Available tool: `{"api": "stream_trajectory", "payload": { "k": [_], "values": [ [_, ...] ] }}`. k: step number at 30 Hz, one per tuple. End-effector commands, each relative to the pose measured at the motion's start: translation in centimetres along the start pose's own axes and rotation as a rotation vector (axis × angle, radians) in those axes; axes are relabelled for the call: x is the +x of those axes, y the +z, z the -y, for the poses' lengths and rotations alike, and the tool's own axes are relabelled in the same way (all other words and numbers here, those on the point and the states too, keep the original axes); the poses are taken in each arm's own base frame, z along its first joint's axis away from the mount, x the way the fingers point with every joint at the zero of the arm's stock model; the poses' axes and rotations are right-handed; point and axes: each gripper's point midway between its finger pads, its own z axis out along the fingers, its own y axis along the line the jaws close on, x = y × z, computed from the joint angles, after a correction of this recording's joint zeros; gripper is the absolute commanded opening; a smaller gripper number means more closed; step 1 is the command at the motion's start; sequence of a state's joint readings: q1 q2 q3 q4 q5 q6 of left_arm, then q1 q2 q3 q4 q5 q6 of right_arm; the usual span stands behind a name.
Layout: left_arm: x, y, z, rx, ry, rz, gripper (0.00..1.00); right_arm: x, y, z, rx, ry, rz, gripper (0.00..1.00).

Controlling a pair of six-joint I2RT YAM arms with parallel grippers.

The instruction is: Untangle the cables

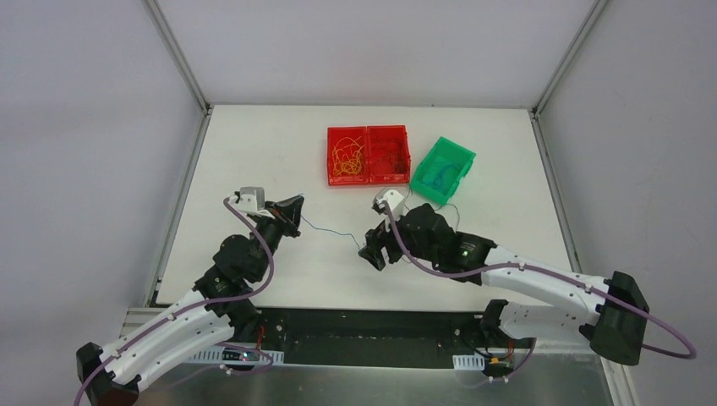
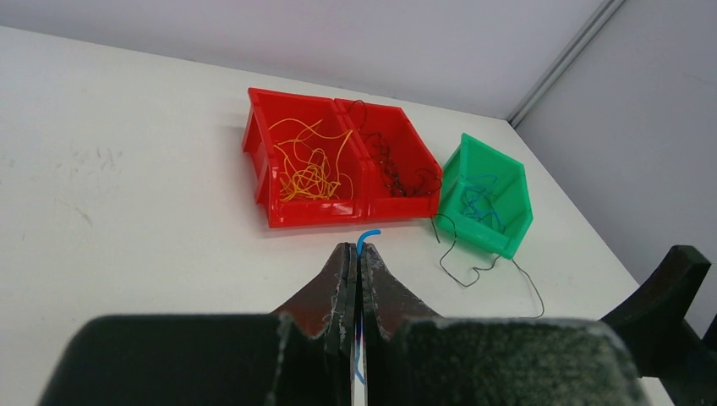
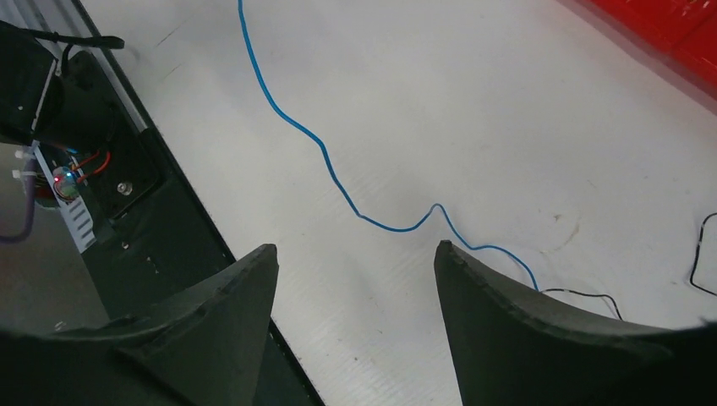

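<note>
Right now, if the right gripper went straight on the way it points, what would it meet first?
Probably the thin blue wire running across the white table, just ahead of the open right gripper; depth is unclear.

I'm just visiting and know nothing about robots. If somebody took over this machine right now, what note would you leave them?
Left gripper: jaws shut on one end of the blue cable.
Right gripper: jaws open, holding nothing, over the table by that cable's other end.
Where: the blue cable runs across the table between the arms; a dark cable lies loose beside the green bin.
Done: yellow-orange cables in the first red bin, dark cables in the second red bin, blue cables in the green bin.
Left: sort the two loose cables; whether they are hooked together I cannot tell.
</note>
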State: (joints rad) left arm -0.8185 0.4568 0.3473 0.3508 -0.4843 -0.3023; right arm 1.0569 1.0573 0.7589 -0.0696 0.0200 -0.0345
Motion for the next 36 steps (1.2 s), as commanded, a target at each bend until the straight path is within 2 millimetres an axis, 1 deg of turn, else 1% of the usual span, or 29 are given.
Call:
{"api": "stream_trajectory", "payload": {
  "k": [1,6,8,11,13,15,16,17,18,19,20,21,22,23,25,26,27,29,31,34,36],
  "values": [
    [-2.1,0.0,0.3,-0.012,-0.036,0.052,0.0,-1.2,1.4,-1.8,-0.114,-0.109,0.071,0.7],
    [-1.8,0.1,0.6,0.003,-0.035,0.04,0.0,-1.4,2.4,-1.8,-0.115,-0.112,0.101,0.65],
    [-1.6,0.3,1.0,0.018,-0.032,0.031,0.0,-2.1,3.1,-1.5,-0.091,-0.109,0.126,0.64],
    [-1.5,0.5,1.2,0.026,-0.021,0.021,0.0,-3.0,4.2,-1.6,-0.082,-0.104,0.133,0.54],
    [-1.3,0.5,1.2,0.024,-0.016,0.017,0.0,-3.3,5.1,-1.8,-0.082,-0.085,0.119,0.43],
    [-1.2,0.6,1.2,0.022,-0.017,0.017,0.0,-3.8,5.4,-2.1,-0.087,-0.052,0.117,0.26],
    [-1.0,0.7,1.1,0.021,-0.016,0.015,0.0,-4.4,5.2,-2.3,-0.088,-0.031,0.13,0.07],
    [-0.8,0.8,1.2,0.021,-0.015,0.009,0.0,-5.0,4.8,-2.4,-0.087,-0.009,0.149,0.0],
    [-0.7,0.9,1.2,0.02,-0.015,0.005,0.0,-5.9,4.1,-2.6,-0.092,0.012,0.177,0.0],
    [-0.4,1.0,1.2,0.018,-0.015,-0.002,0.03,-6.7,3.4,-2.6,-0.089,0.027,0.206,0.0],
    [-0.3,1.1,1.3,0.019,-0.013,-0.007,0.16,-7.9,2.6,-2.1,-0.059,0.061,0.245,0.0],
    [-0.1,1.2,1.4,0.025,-0.009,-0.014,0.32,-8.9,1.8,-1.8,-0.04,0.107,0.272,0.0],
    [0.1,1.3,1.7,0.04,-0.007,-0.021,0.51,-9.8,1.0,-1.6,-0.039,0.137,0.287,0.0],
    [0.4,1.3,2.1,0.062,-0.007,-0.029,0.63,-10.6,0.3,-1.4,-0.042,0.165,0.288,0.0],
    [0.9,1.3,3.4,0.131,0.004,-0.054,0.76,-12.3,-1.0,-0.6,-0.026,0.23,0.284,0.0],
    [1.1,1.2,3.9,0.163,0.012,-0.065,0.81,-13.1,-1.4,-0.1,-0.013,0.259,0.288,0.0],
    [1.2,1.2,4.4,0.185,0.014,-0.072,0.85,-13.6,-1.8,0.3,0.005,0.289,0.277,0.0],
    [1.3,1.1,4.7,0.206,0.016,-0.078,0.9,-15.1,-2.6,1.2,0.032,0.342,0.284,0.0],
    [1.5,0.8,5.0,0.229,0.017,-0.081,0.93,-16.0,-3.1,2.1,0.07,0.395,0.281,0.0],
    [1.2,0.2,5.7,0.289,0.01,-0.059,0.94,-17.3,-3.6,3.1,0.101,0.443,0.3,0.0],
    [1.5,-0.2,6.3,0.347,0.014,-0.048,0.94,-18.1,-3.9,3.7,0.117,0.468,0.32,0.0]
  ]
}}
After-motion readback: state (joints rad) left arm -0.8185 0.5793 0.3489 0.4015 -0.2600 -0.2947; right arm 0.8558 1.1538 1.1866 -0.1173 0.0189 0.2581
